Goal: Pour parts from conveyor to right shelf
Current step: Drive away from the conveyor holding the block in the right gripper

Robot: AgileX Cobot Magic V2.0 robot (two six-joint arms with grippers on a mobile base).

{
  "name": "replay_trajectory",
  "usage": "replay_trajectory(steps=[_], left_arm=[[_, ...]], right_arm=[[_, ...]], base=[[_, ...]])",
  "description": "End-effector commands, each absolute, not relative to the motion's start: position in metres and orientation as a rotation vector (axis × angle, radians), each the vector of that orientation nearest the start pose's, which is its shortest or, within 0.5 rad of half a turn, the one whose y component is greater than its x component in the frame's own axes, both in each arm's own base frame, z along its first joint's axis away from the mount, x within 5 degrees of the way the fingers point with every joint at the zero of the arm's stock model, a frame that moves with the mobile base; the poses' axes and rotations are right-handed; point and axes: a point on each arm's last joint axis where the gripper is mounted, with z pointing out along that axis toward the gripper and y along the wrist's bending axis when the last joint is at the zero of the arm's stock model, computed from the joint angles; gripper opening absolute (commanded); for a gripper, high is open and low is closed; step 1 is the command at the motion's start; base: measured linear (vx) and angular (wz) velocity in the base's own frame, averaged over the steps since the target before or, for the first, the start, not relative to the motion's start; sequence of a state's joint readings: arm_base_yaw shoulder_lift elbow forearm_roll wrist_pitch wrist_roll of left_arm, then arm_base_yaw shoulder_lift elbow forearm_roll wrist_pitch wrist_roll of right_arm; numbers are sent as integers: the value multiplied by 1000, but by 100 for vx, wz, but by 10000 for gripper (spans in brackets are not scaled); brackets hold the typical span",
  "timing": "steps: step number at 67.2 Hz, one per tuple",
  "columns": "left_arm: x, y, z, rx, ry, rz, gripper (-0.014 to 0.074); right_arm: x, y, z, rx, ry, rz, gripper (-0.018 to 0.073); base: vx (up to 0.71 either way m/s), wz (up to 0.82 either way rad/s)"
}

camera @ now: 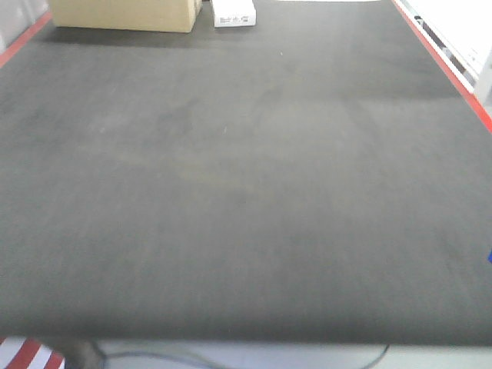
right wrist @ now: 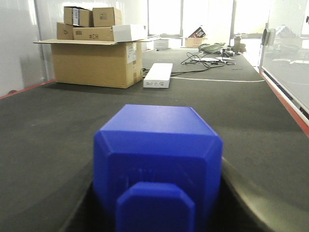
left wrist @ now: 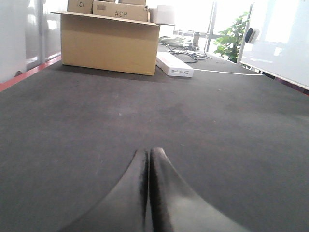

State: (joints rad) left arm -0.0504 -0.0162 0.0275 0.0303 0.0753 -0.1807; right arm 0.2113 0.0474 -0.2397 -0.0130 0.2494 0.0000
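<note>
The blue part [right wrist: 157,140], a chunky block with a stud facing the camera, fills the middle of the right wrist view. My right gripper [right wrist: 158,203] is shut on it, with a dark finger [right wrist: 241,193] showing on either side. It hangs well above the dark-grey conveyor [right wrist: 48,125]. A sliver of blue [camera: 489,256] shows at the right edge of the front view. My left gripper [left wrist: 148,153] is shut with nothing in it, well above the conveyor [left wrist: 217,121]. The right shelf is out of view.
A large cardboard box [right wrist: 91,63] with smaller boxes on it stands at the conveyor's far left. A flat white box [right wrist: 158,75] lies beside it, with cables [right wrist: 207,60] further back. Red stripes [camera: 453,73] run along the conveyor's edges.
</note>
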Motion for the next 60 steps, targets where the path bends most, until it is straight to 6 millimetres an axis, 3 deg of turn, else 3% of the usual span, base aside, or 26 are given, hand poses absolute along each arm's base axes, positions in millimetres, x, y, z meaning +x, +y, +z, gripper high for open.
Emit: replay_trajectory(steps=[1, 60], left_arm=[[56, -3, 198, -83, 1508, -174, -6], [56, -3, 198, -83, 1508, -174, -6]], right_arm=[[43, 9, 285, -166, 1428, 152, -4], [43, 9, 284, -167, 1432, 152, -4]], base=[[-44, 4], [-37, 2]])
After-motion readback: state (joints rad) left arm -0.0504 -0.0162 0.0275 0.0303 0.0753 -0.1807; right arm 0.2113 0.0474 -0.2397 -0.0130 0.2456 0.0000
